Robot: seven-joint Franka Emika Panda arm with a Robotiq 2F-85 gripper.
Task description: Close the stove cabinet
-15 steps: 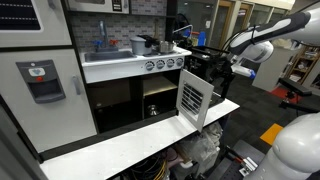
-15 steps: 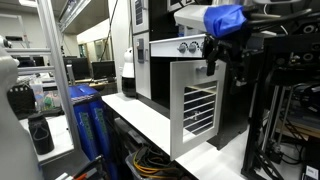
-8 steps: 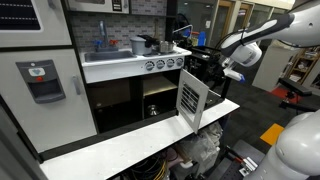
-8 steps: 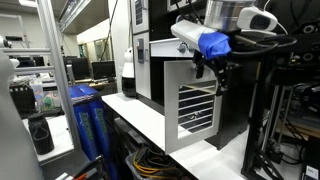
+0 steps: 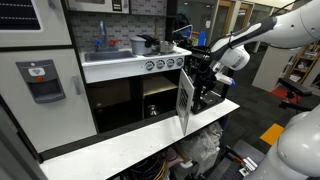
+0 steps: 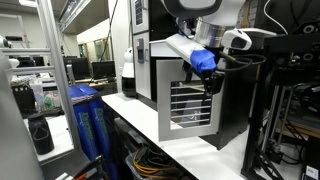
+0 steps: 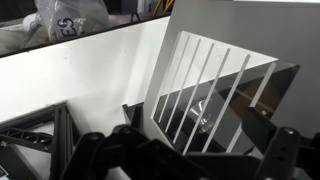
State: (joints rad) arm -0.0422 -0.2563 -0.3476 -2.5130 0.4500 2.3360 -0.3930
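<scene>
The stove cabinet [image 5: 160, 98] is a small dark compartment of the white play kitchen. Its white louvred door [image 5: 185, 101] stands partly open and shows nearly edge-on; it also shows in an exterior view [image 6: 191, 106] and fills the wrist view [image 7: 215, 85]. My gripper [image 5: 205, 84] is against the door's outer face near its top, also seen in an exterior view [image 6: 209, 82]. In the wrist view its dark fingers [image 7: 198, 135] sit spread apart at the bottom, holding nothing. A metal object lies inside, behind the slats.
A white shelf [image 5: 120, 148] runs in front of the kitchen below the door. A wider dark doorless compartment [image 5: 110, 105] and a tall pale dispenser panel [image 5: 38, 82] are beside the cabinet. A pot [image 5: 140, 45] stands above the knobs [image 5: 165, 63]. Blue containers [image 6: 85, 122] stand alongside.
My gripper has moved toward the kitchen with the door in front of it. The door has swung from wide open to roughly half closed.
</scene>
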